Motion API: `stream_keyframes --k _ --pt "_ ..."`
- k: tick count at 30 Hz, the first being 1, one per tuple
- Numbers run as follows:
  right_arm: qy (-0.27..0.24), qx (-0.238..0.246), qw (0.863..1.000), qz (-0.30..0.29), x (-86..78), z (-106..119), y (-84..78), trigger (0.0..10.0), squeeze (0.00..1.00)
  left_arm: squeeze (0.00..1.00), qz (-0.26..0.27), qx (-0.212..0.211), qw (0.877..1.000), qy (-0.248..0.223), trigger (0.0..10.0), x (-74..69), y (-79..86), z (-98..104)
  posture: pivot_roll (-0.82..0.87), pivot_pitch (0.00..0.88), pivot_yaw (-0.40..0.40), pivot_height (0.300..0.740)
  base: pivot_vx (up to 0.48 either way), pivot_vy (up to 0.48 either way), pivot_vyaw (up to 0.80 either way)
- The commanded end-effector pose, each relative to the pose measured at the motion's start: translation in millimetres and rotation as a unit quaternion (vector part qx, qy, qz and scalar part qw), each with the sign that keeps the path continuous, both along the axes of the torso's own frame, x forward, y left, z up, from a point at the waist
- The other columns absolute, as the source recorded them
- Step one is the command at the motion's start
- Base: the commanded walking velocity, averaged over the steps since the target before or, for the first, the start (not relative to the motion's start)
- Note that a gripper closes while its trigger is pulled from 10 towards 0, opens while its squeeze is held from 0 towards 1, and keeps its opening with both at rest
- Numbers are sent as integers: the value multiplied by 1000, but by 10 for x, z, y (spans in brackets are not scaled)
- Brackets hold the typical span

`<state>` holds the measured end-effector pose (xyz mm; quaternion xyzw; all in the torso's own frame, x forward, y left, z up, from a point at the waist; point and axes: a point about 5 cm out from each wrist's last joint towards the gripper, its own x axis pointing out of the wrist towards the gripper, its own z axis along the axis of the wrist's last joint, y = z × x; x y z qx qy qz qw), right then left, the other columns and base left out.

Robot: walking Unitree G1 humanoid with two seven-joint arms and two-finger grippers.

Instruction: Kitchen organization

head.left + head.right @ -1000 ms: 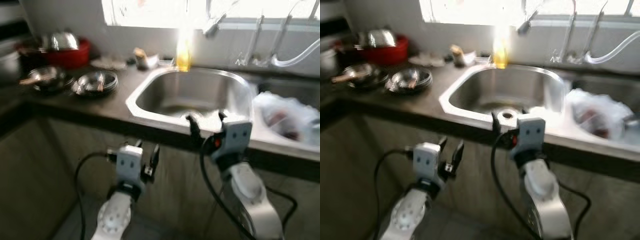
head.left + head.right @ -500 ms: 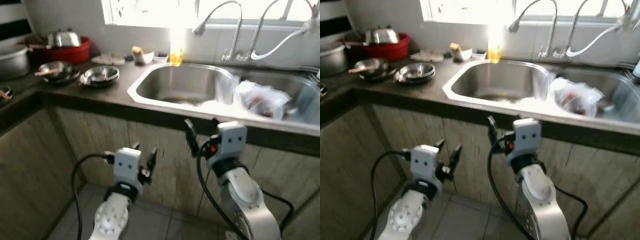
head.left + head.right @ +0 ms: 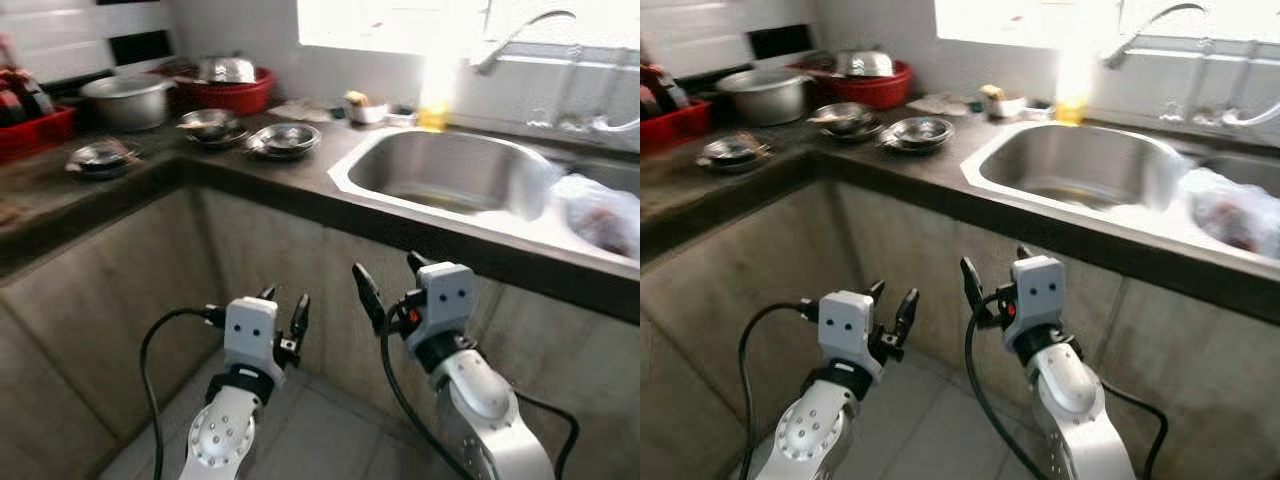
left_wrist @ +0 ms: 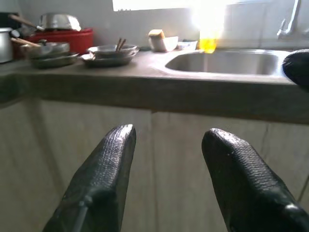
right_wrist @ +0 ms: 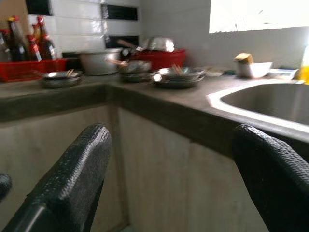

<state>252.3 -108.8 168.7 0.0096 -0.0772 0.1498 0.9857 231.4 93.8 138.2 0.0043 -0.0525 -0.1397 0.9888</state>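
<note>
Evidently you are at the approach step, nothing picked yet: the left gripper (image 3: 283, 308) and right gripper (image 3: 390, 279) both hang spread and empty below the counter (image 3: 120, 185), so your next move calls for turning further left along the counter, arms still low. Largest first, the sink (image 3: 452, 172) holds what looks like a little water, the second basin a plastic bag (image 3: 602, 208), the red basin (image 3: 228, 97) a steel bowl (image 3: 226, 69); the pot (image 3: 128, 99) is too dim inside to judge, and 3 steel plates (image 3: 284, 139) carry utensils.
</note>
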Motion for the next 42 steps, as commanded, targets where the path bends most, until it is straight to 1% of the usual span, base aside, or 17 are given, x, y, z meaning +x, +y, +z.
stream_keyframes --k 1,21,24,27,32,39,42 --pt "-3 1 1000 3 7 3 9 10000 0 0 -2 7 1000 -2 10000 7 2 6 79 0 5 740 0 0 800" --pt "-1 -5 1000 7 23 -27 40 10000 0 0 1 8 1000 3 10000 -1 14 -15 87 0 3 740 0 0 800" --pt "1 -7 1000 6 23 -38 36 10000 0 0 2 7 1000 7 10000 -16 15 -35 88 0 4 740 0 0 800" --pt "6 -11 1000 5 16 -68 28 10000 0 0 8 6 1000 19 10000 -39 54 -97 87 0 3 740 0 0 800" --pt "11 -11 1000 4 15 -90 20 10000 0 0 14 4 1000 28 10000 -53 94 -134 91 0 -1 740 0 0 800" --pt "22 -5 1000 5 21 -122 10 10000 0 0 18 3 999 31 10000 -65 91 -154 94 0 -4 740 215 0 0" --pt "17 -25 1000 9 18 -125 17 10000 0 0 16 1 999 29 10000 -62 78 -147 98 0 -6 740 172 0 179"
